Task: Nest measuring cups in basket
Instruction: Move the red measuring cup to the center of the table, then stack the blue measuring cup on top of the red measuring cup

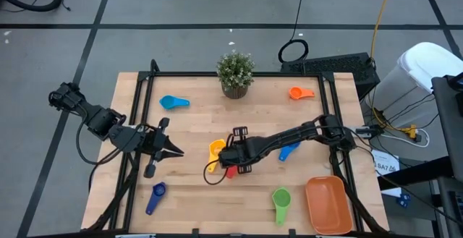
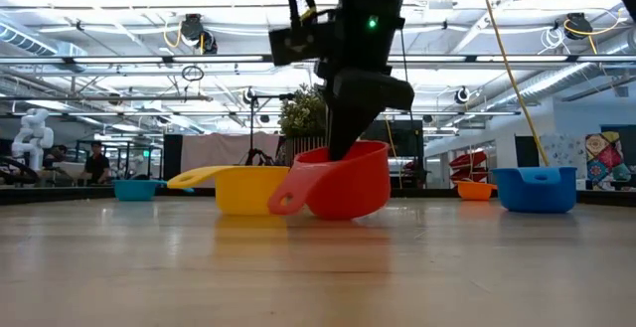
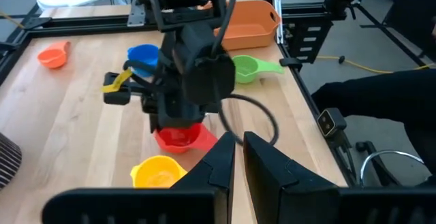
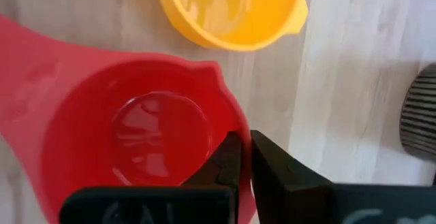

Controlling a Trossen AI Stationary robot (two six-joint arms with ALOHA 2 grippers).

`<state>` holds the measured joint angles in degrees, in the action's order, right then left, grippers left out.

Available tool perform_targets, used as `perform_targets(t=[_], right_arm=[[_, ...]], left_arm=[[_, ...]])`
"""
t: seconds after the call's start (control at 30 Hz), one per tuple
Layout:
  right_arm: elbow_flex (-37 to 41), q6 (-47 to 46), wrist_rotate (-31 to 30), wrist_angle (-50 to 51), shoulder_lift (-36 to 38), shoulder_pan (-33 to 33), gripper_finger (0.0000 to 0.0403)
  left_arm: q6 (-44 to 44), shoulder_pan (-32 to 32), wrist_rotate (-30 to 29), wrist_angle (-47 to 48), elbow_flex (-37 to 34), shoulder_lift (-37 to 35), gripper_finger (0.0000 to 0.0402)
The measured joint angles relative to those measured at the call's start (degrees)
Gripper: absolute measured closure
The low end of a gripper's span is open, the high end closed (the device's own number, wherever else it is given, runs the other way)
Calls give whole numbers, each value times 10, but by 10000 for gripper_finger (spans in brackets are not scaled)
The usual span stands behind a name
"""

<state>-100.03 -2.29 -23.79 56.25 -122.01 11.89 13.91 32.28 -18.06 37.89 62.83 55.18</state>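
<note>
Right gripper pinched shut on rim of red round plastic measuring cup, mid-table beside yellow plastic cup. Probably light, stiff, slick; thin rim a fair hold. Left gripper closed, empty, left of cups.

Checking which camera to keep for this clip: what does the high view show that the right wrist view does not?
Only the high view shows the orange basket at the table's near right corner, the green cup beside it, the dark blue cup, light blue cup, orange cup, the plant and the waiting left hand. Only the right wrist view shows the right hand pinching the red cup's rim. Both show the red cup beside the yellow cup.
</note>
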Motion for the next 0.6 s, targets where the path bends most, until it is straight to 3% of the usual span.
perform_targets(t=[0.6], right_arm=[[1, -41, -2, 21, -1, -1, 269]], left_arm=[[3, 1, 0, 0, 0, 0, 366]])
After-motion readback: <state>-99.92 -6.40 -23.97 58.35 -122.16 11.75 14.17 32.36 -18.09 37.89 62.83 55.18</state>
